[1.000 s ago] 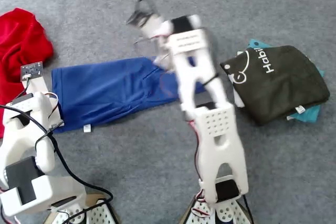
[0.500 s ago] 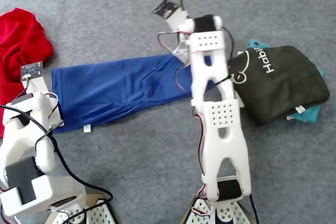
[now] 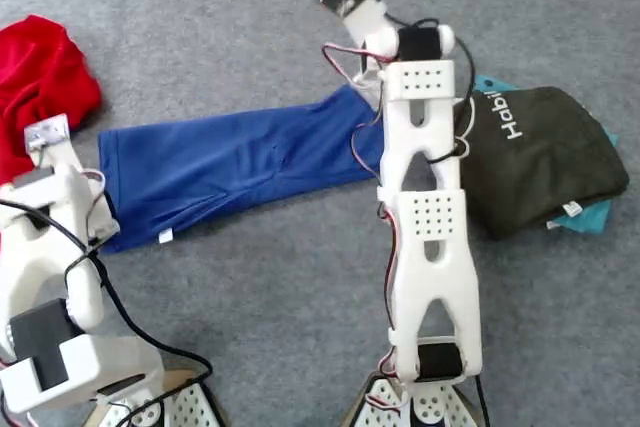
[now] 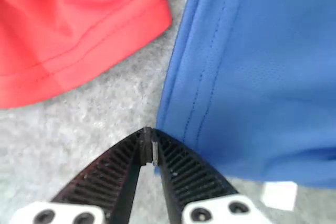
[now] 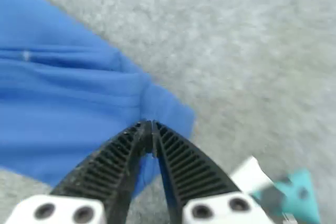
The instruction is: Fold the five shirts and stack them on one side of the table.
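A blue shirt (image 3: pixel 230 162) lies stretched in a long band across the middle of the grey table (image 3: pixel 250 297). My right gripper (image 5: pixel 149 137) is shut on the corner of the blue shirt (image 5: pixel 52 108) at its right end, beside the folded pile. At the opposite end, my left gripper (image 4: pixel 149 145) is shut with its tips on the hem corner of the blue shirt (image 4: pixel 262 66). A crumpled red shirt (image 3: pixel 40 77) sits at the far left, close to the left gripper, with the red shirt's hem (image 4: pixel 79 24) just beyond it.
A folded dark green shirt (image 3: pixel 535 152) rests on a teal one (image 3: pixel 590 217) at the right side. A scrap of the teal shirt (image 5: pixel 302 198) shows near the right gripper. A white label (image 3: pixel 165 239) sticks out of the blue shirt's near edge.
The right arm has swung to the right and farther back, dragging the blue shirt's end with it and stretching the shirt longer. The left arm has barely moved.
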Action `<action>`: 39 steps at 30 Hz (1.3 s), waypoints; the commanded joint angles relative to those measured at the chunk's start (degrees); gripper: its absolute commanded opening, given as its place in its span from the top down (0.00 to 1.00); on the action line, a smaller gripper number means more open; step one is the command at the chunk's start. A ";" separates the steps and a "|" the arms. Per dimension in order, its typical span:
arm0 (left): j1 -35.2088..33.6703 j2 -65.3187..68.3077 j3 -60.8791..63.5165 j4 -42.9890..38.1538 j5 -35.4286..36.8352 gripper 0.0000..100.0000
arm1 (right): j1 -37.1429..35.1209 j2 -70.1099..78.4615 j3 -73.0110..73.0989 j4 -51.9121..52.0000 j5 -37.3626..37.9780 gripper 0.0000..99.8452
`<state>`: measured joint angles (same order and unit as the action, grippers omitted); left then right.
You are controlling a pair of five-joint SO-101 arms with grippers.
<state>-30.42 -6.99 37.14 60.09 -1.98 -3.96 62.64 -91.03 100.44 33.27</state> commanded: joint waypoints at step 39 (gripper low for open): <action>2.95 49.58 -66.07 21.54 -6.59 0.80 | 13.98 -20.70 1.45 0.26 0.79 0.98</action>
<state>-26.90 41.36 -26.86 80.75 -7.34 11.08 42.33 -87.25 100.70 33.80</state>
